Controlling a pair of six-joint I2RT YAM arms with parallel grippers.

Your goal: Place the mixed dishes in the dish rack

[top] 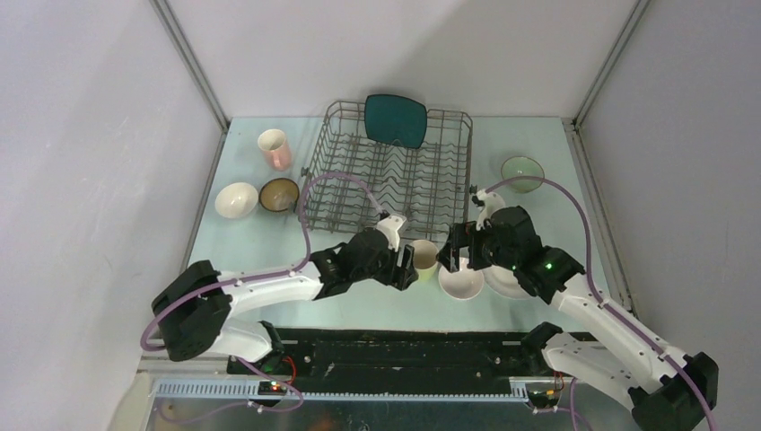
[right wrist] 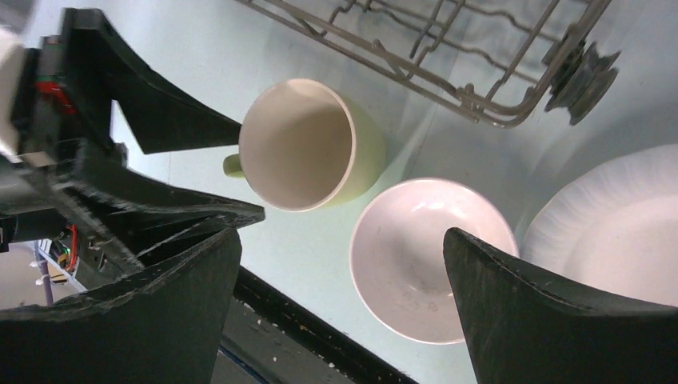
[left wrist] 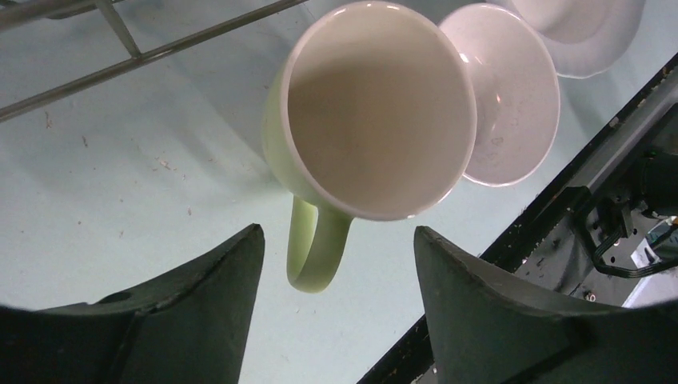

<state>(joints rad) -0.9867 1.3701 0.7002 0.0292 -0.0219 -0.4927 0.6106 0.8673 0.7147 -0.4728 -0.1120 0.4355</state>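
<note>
Early going: one in, seven to go

Only the teal square plate [top: 395, 119] stands in the dish rack [top: 359, 184]; the rest wait outside it. Before the rack's near edge, the left gripper [left wrist: 336, 240] sits with jaws parted astride the handle of the yellow-green mug [left wrist: 376, 112], gripping nothing; the right gripper [right wrist: 344, 240] hangs beside, wide open and empty.

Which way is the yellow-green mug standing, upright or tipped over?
Upright. The yellow-green mug stands on the table with its round mouth facing up, and its inside looks empty.
</note>
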